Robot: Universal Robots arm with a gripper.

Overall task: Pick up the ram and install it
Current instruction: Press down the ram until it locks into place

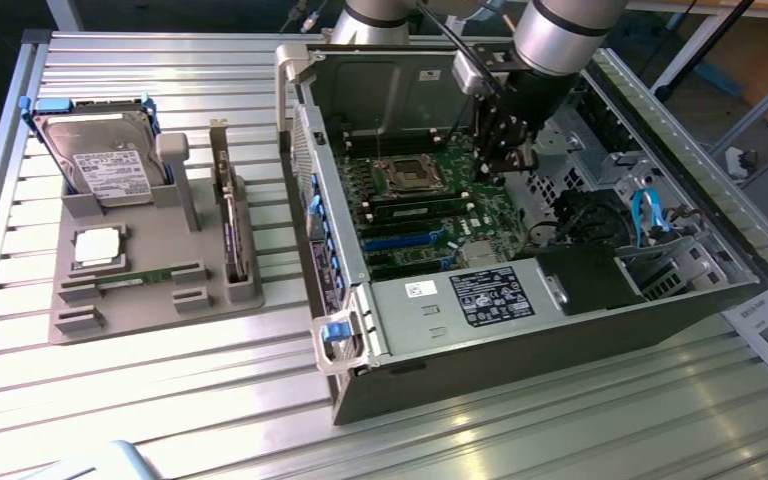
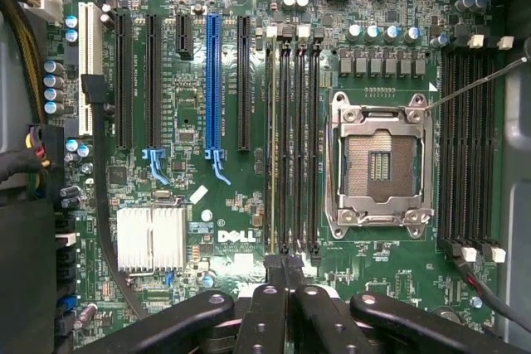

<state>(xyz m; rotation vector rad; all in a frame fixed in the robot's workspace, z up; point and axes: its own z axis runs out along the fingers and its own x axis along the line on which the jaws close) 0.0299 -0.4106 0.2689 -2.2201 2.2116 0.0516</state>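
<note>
Black fingers [image 2: 264, 304] of the tool [image 2: 283, 275] sit nearest the wrist camera, pressed together with no gap and nothing visible between their tips. They hang just above one end of a bank of four black memory slots [image 2: 299, 138] on the green Dell motherboard [image 2: 207, 205]. One of those slots shows a thin yellowish line along its length, and it is the ram. Beside the bank lies the open CPU socket [image 2: 380, 163] in its metal frame. On the bank's other side run the long expansion slots, one of them blue [image 2: 213, 80], with a ribbed silver heat sink [image 2: 151, 238] near them. In the exterior view the tool [image 1: 507, 160] reaches down from the grey arm [image 1: 564, 30] into the open computer case [image 1: 518, 340], which lies on its side on the slatted metal counter [image 1: 157, 400]. Another ram [image 1: 135, 278] is well apart from the tool: a thin green stick set in a low slot of the grey parts tray [image 1: 157, 310] at the exterior view's left. It lies just in front of the square silver CPU chip [image 1: 97, 247]. A hard drive [image 1: 107, 160] leans in the same tray, and a dark expansion card [image 1: 231, 220] stands on edge there.
</note>
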